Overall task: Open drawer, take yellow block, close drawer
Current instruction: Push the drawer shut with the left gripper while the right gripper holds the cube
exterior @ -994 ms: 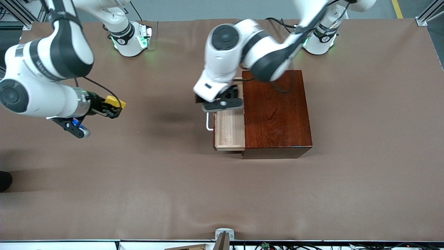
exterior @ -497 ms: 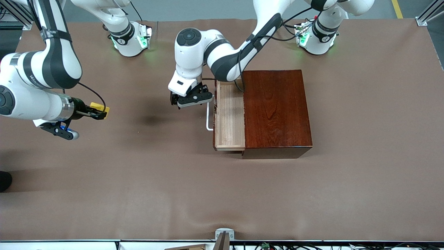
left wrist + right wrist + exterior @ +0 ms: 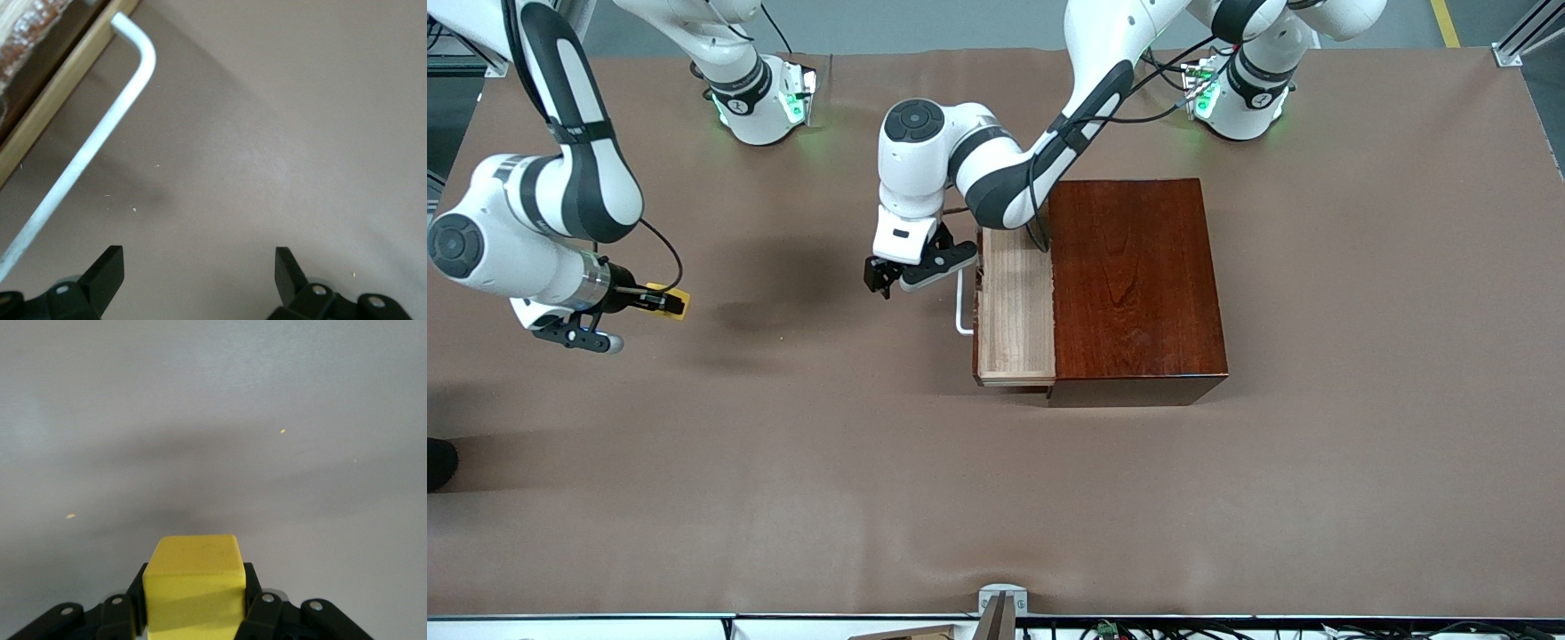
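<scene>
While my right gripper (image 3: 660,302) clamps the small smooth yellow cube (image 3: 669,300) over brown matte tabletop (image 3: 827,462), my left gripper (image 3: 889,277) gapes beside the pale-wood drawer's (image 3: 1014,311) white bar handle (image 3: 960,309).

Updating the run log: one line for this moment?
drawer open | right end effector shut on yellow block | left end effector open beside handle

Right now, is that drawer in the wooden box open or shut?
Open. The drawer sticks out of the wooden box, its pale inside bare, with nothing lying in it.

One wooden box (image 3: 1136,289) with one drawer (image 3: 1015,307) and one handle (image 3: 960,302); one yellow block (image 3: 671,300); two grippers: left gripper (image 3: 882,277), right gripper (image 3: 660,302).
</scene>
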Available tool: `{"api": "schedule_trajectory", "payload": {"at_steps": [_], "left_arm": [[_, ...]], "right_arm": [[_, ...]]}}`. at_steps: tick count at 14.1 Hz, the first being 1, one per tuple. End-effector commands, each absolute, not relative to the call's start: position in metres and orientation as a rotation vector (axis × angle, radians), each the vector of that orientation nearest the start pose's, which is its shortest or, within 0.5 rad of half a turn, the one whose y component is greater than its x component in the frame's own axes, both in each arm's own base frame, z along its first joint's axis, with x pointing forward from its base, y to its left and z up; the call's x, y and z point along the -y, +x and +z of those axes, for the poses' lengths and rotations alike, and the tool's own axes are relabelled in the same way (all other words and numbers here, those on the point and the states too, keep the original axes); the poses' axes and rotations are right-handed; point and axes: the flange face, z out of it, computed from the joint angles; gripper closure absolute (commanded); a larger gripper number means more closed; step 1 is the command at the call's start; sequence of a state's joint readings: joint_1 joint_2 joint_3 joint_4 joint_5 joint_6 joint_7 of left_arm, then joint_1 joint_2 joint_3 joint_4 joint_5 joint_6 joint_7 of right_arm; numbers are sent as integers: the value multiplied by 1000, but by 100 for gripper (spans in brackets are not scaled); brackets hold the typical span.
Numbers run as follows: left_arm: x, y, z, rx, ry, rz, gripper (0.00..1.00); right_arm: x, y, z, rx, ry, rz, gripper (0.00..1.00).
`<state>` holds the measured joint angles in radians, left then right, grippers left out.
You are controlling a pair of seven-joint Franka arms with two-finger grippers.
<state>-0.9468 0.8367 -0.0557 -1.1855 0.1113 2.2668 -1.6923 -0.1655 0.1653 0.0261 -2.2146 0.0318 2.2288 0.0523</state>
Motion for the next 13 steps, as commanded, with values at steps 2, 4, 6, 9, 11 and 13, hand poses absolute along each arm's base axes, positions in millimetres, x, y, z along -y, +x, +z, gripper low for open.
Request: {"api": "schedule_trajectory", "payload": {"at_steps": [2,4,6,9,11,13], "left_arm": [[645,444,294,1227,-3074,-209,0],[638,449,292,1231,-3030,-205,0],[631,451,292,1247,-2978,-195,0],[617,458,288,1249,-2902,-197,0],[610,460,291,1251,-2867,-194,0],[595,469,286,1262,-2810,-179,0]], "right_arm": [[97,508,252,-242,-3099,143,100],[109,504,232,-256,-3098,165,100],[109,503,218,-251,-3101,153,100],[109,501,204,-235,-3104,175,100],[108,500,196,-233,-3104,180,95],[115,502,187,-253,-3106,137,70]]}}
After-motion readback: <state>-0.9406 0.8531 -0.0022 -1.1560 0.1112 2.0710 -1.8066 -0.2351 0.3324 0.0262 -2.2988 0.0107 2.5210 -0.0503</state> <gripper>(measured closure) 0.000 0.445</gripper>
